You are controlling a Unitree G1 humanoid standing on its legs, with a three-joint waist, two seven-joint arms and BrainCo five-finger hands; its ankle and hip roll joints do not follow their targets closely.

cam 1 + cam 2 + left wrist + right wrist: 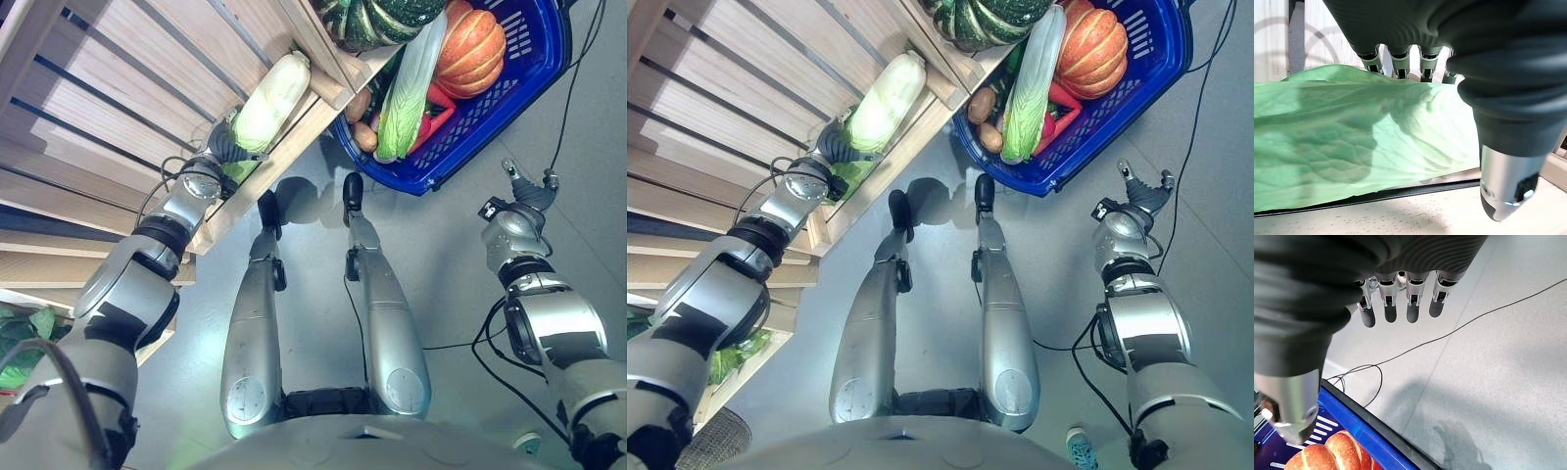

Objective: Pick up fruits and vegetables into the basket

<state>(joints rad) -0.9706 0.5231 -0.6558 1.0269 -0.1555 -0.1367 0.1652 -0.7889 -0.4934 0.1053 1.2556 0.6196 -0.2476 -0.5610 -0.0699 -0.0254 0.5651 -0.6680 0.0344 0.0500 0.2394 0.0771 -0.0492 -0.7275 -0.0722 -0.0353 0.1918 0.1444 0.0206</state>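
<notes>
A pale green napa cabbage lies in the wooden shelf's bin, leafy end toward me. My left hand is at that leafy end; in the left wrist view the green leaf spreads right across the hand. The blue basket sits by the shelf's corner and holds an orange pumpkin, another napa cabbage, a red pepper and brown tubers. My right hand hangs open over the grey floor beside the basket, holding nothing; its fingers are straight.
The slatted wooden shelf fills the left side, its front rail just under my left hand. A dark green striped squash rests at the shelf's corner above the basket. Leafy greens lie in a lower bin.
</notes>
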